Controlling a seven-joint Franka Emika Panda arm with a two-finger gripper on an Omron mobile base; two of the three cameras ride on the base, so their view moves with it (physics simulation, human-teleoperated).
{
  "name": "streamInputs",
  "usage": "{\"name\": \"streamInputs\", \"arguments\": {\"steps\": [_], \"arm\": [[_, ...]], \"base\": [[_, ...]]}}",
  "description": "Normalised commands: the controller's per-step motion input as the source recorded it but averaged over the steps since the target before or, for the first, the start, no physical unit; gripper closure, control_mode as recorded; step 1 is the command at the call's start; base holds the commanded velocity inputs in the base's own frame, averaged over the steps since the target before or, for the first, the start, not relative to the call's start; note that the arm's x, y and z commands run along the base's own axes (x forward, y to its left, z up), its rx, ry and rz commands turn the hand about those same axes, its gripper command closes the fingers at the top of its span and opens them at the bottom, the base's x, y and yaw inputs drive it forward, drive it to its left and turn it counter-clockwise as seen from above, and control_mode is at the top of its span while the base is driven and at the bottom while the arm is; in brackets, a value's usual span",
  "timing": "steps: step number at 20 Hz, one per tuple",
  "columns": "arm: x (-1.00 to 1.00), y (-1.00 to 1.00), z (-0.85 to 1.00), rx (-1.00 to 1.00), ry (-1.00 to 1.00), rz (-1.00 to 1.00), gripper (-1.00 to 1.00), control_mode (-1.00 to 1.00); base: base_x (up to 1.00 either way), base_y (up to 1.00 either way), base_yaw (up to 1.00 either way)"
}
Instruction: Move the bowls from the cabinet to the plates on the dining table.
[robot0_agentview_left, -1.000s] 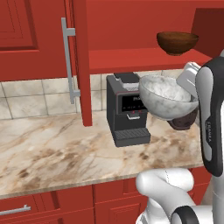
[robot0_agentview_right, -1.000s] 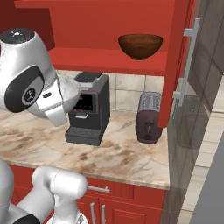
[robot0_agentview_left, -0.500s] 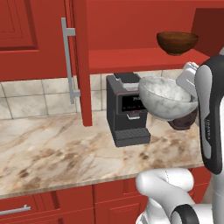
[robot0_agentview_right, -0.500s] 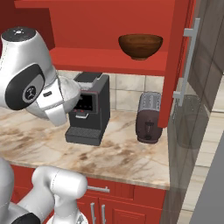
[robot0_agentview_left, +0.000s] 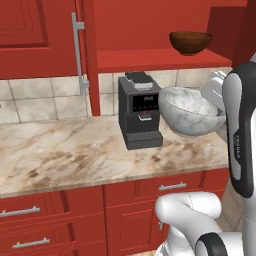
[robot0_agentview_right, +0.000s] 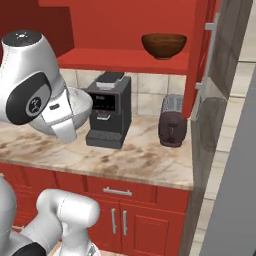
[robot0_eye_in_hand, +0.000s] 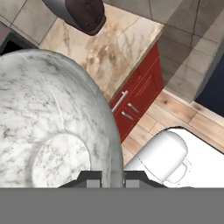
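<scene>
The tool (robot0_eye_in_hand: 111, 177) is pinching the rim of the marbled bowl (robot0_agentview_left: 189, 110), one finger sitting inside the wall and one outside, the jaws pressed nearly together on the thin edge. In the hand view the marbled bowl is spreading away from the tool to the left and upward, its hollow facing the camera. In the left base view that bowl is hanging clear above the table (robot0_agentview_left: 65, 150), its mouth tipped toward the camera, just right of the black coffee machine (robot0_agentview_left: 140, 111).

The dark brown bowl (robot0_agentview_right: 164, 45) is sitting well above the tool on the red shelf (robot0_agentview_right: 125, 60) of the open cabinet (robot0_agentview_left: 50, 40). A dark toaster (robot0_agentview_right: 172, 121) is standing on the table beyond the held bowl, past the coffee machine, close to the open cabinet door (robot0_agentview_right: 200, 55).
</scene>
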Motion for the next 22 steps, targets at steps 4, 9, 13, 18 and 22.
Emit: {"name": "streamInputs", "arguments": {"steps": [4, 9, 13, 18, 22], "arm": [[0.00, 0.00, 0.00, 0.00, 0.00, 0.00, 1.00, 1.00], [0.00, 0.00, 0.00, 0.00, 0.00, 0.00, 1.00, 1.00], [0.00, 0.00, 0.00, 0.00, 0.00, 0.00, 1.00, 1.00], [0.00, 0.00, 0.00, 0.00, 0.00, 0.00, 1.00, 1.00], [0.00, 0.00, 0.00, 0.00, 0.00, 0.00, 1.00, 1.00]], "base": [[-0.59, 0.00, 0.16], [-0.34, 0.05, 0.31], [-0.36, 0.23, 0.35], [-0.26, 0.36, 0.39], [-0.39, 0.31, 0.39]]}}
